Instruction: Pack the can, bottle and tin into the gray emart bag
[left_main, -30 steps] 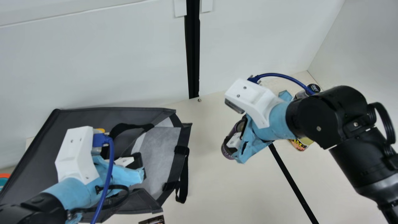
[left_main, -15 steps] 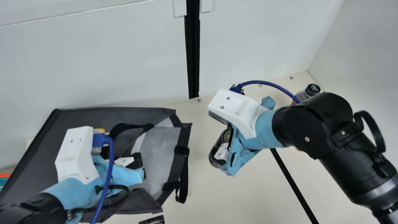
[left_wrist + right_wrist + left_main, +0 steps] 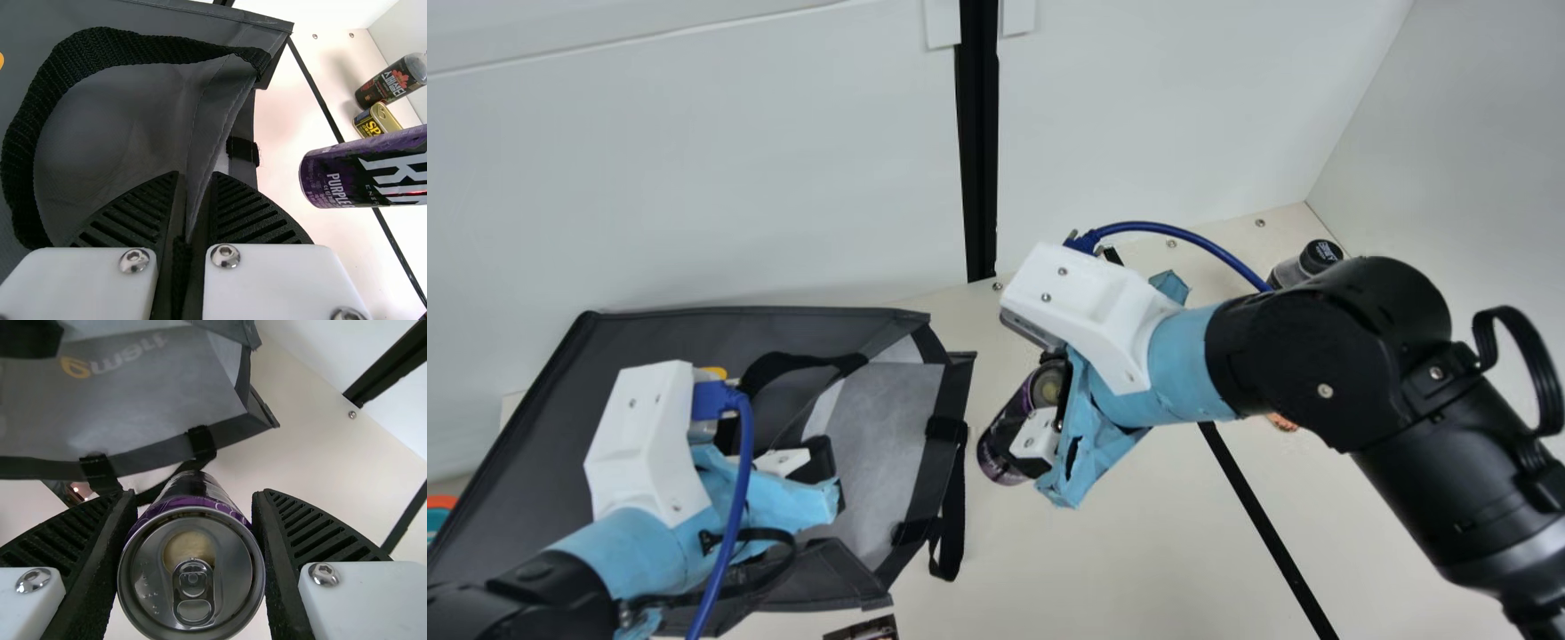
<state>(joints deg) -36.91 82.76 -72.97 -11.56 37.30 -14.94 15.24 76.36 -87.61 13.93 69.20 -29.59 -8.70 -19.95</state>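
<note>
In the main view the gray bag (image 3: 720, 333) lies on the left, its mouth facing right. My left gripper (image 3: 831, 480) is at that mouth; in the left wrist view my left gripper (image 3: 193, 213) is shut on the bag's edge (image 3: 217, 120). My right gripper (image 3: 1049, 418) holds the purple can (image 3: 1005, 436) just right of the mouth. In the right wrist view my right gripper (image 3: 193, 553) is shut on the can (image 3: 193, 567), its top facing the camera. The bottle (image 3: 393, 80) and the yellow tin (image 3: 375, 121) stand at the back right, seen in the left wrist view.
A bag strap (image 3: 951, 516) hangs at the mouth's right side. A small dark printed item (image 3: 863, 628) lies near the front edge below the bag. White walls rise behind and at the right, with a black post (image 3: 980, 178) at the back. An orange and teal object (image 3: 438, 516) sits far left.
My right arm has moved left with the can, bringing it closer to the bag's mouth. The left arm and the bag have stayed still.
</note>
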